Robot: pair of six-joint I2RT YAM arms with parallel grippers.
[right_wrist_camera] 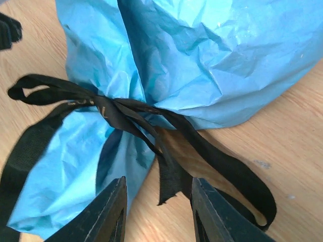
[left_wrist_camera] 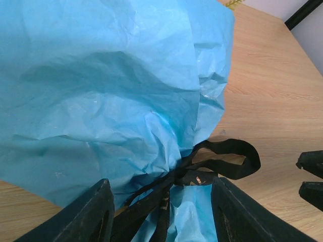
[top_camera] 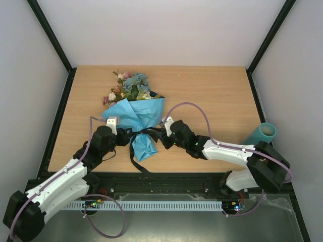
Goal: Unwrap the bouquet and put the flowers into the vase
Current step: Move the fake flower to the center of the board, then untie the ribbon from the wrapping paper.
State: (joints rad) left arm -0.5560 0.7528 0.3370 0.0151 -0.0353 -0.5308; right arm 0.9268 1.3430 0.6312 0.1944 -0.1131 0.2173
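Note:
The bouquet lies on the table, with its flowers (top_camera: pixel 128 88) pointing to the far side and its blue paper (top_camera: pixel 136 116) tied by a black ribbon (top_camera: pixel 143 132). My left gripper (top_camera: pixel 128 136) is at the knot's left side. Its jaws are open (left_wrist_camera: pixel 161 204) and straddle ribbon strands (left_wrist_camera: pixel 151 206) and paper just below the knot (left_wrist_camera: pixel 194 174). My right gripper (top_camera: pixel 161 137) is on the knot's right side, also open (right_wrist_camera: pixel 159 206). A frayed ribbon tail (right_wrist_camera: pixel 171 184) hangs between its fingers (right_wrist_camera: pixel 108 214). The teal vase (top_camera: pixel 262 134) is at the table's right edge.
A long ribbon end (top_camera: pixel 135 160) trails toward the table's near edge. The black frame posts (top_camera: pixel 55 45) rise at the back corners. The right arm's elbow (top_camera: pixel 212 191) sits close to the vase.

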